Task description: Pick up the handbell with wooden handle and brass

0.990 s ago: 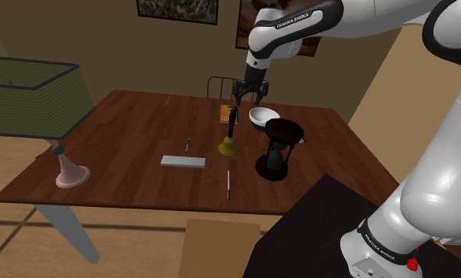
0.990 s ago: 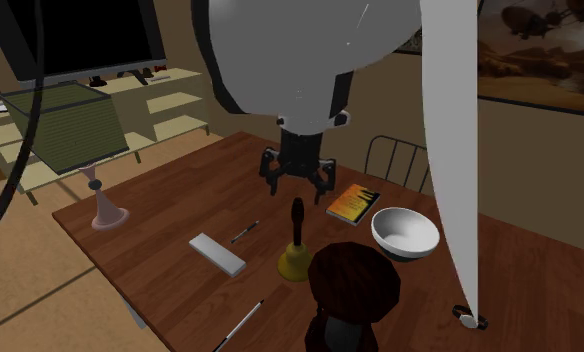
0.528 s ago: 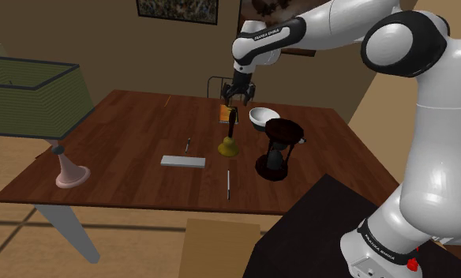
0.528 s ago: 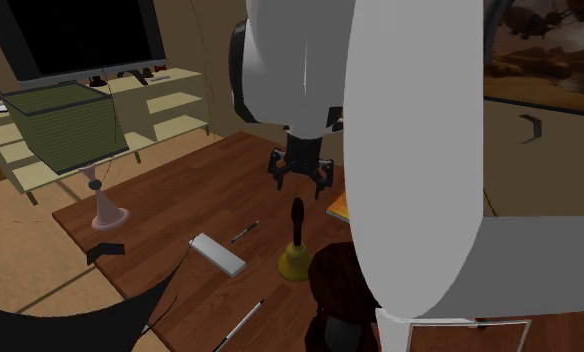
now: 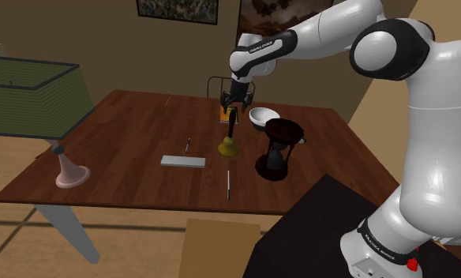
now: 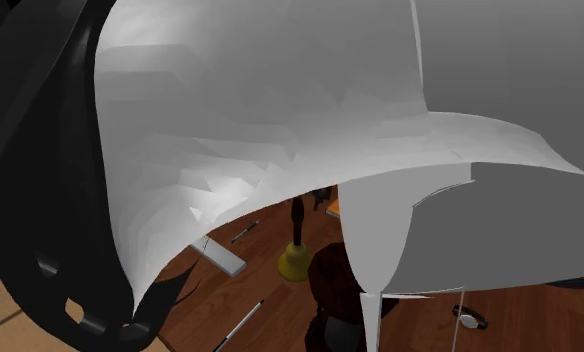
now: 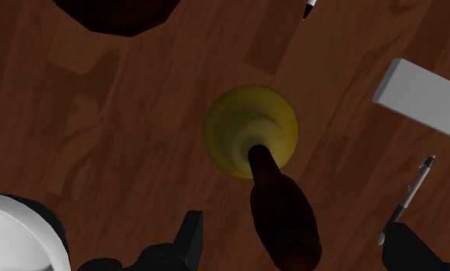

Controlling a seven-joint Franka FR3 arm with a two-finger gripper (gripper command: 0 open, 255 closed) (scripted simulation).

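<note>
**Claw poised over the upright handbell: hazards of the descent**

*Shoulder view.* The handbell stands upright near the middle of the bench. Its dark handle points up at the claw, which hangs just above it. An hourglass stands near it on this view's right, with a white bowl and an orange book behind. A skewed descent could strike the handle and topple the bell toward the hourglass.

*Second exterior view.* Beneath the arm's white shell, the yellow bell mouth rests on the bench with the hourglass just beside it. That leaves little room for the bell to sway.

*Wrist view.* The claw is released. Its fingers stand apart with the handle between them, touching neither. The handle swells and then tapers, so a clench set too near its rounded tip would likely squeeze it out. A pen and a white block lie off to one side, apart from the bell.
</note>
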